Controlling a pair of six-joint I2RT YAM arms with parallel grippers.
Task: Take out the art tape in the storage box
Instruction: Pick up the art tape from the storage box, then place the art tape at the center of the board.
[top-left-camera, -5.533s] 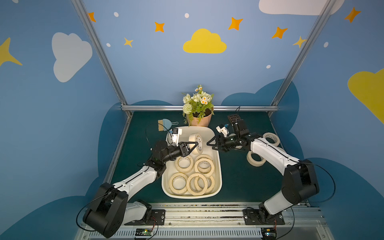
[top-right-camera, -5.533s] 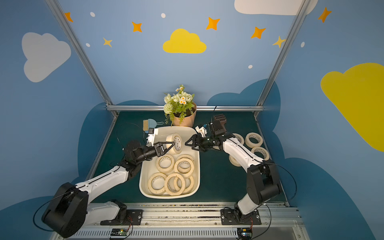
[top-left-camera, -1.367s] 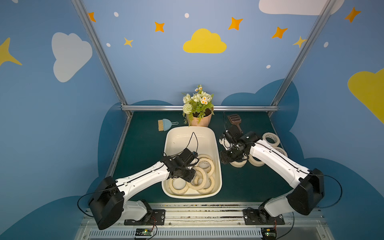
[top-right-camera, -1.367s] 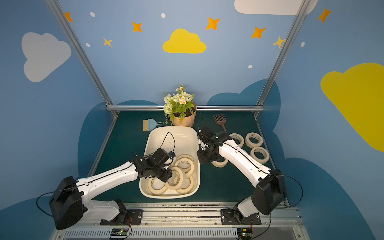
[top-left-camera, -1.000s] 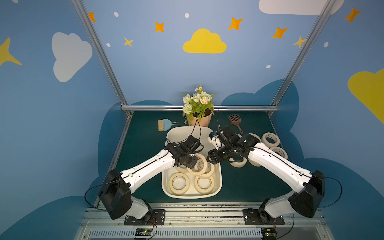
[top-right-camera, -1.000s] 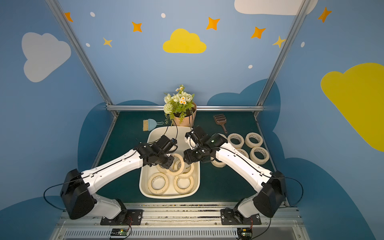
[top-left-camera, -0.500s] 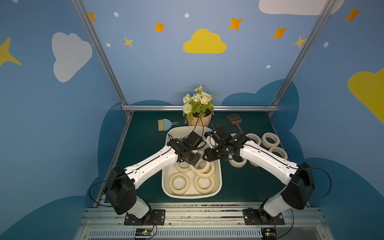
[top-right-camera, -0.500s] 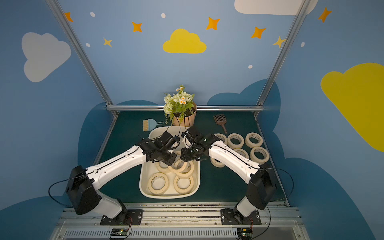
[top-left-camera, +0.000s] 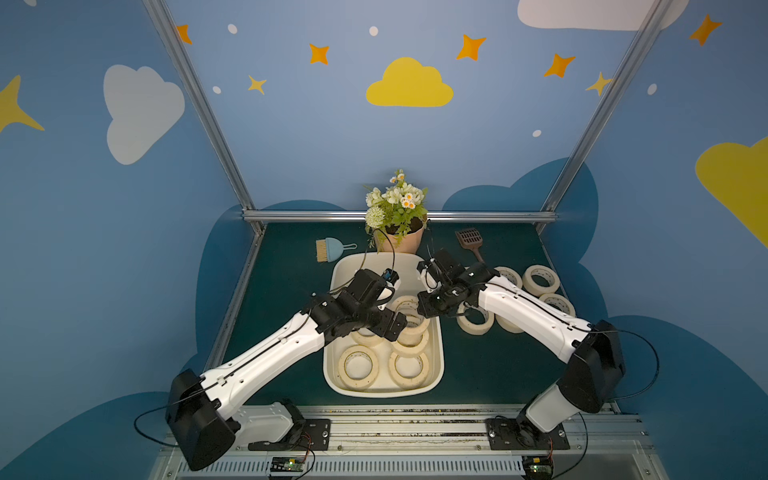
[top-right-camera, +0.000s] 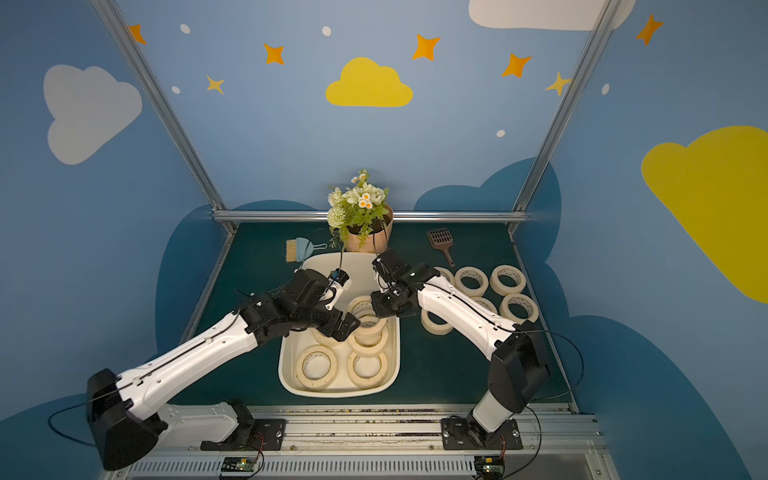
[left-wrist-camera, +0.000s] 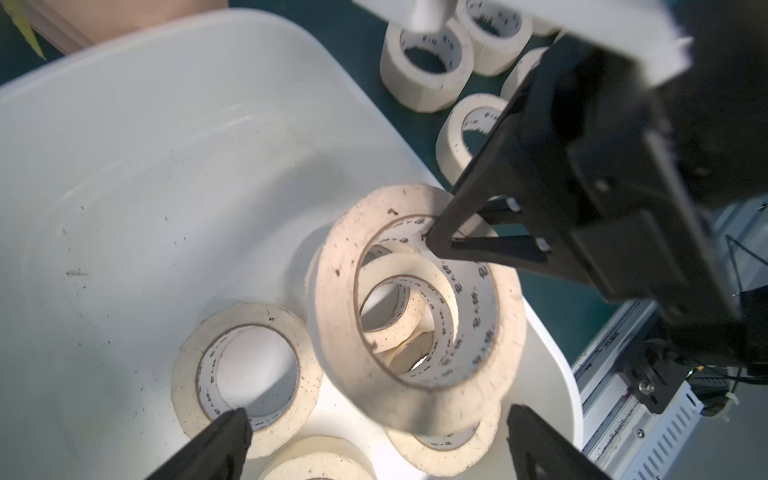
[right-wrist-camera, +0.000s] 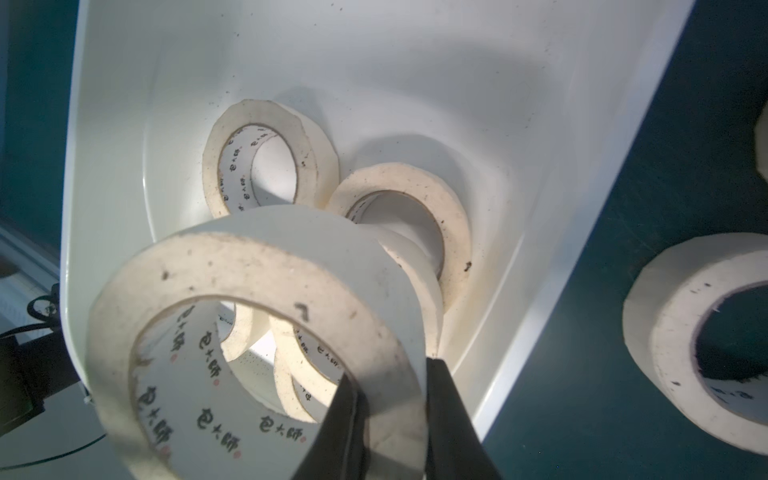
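- One held roll (right-wrist-camera: 257, 266), a cream-coloured masking tape ring with a white printed core, hangs in the air over the off-white plastic storage box (top-left-camera: 361, 266), close to the box rim on the right arm's side.
- The black parallel right gripper (right-wrist-camera: 388, 370) is clamped on the wall of the held roll: one finger sits inside the core, and its partner presses the outer wrap.
- The black parallel left gripper (left-wrist-camera: 374, 415) stands wide apart and carries nothing. Its two fingers flank the lower edge of the held roll, and we see no contact.
- The ring axis of the held roll is tilted, neither upright nor level, and the open face turns toward the left wrist.
- Several loose rolls (top-left-camera: 358, 368) of the same tape lie flat or stacked on the box floor below.
- Several removed rolls (top-left-camera: 540, 280) rest flat on the dark green mat (top-left-camera: 478, 374) beyond that rim, on the right arm's side.
- We judge the coming move to turn on one relation: the set-down area lies outward from the right gripper, away from the left gripper. The right arm is therefore the nearer carrier, and the hanging edge must clear the rim.
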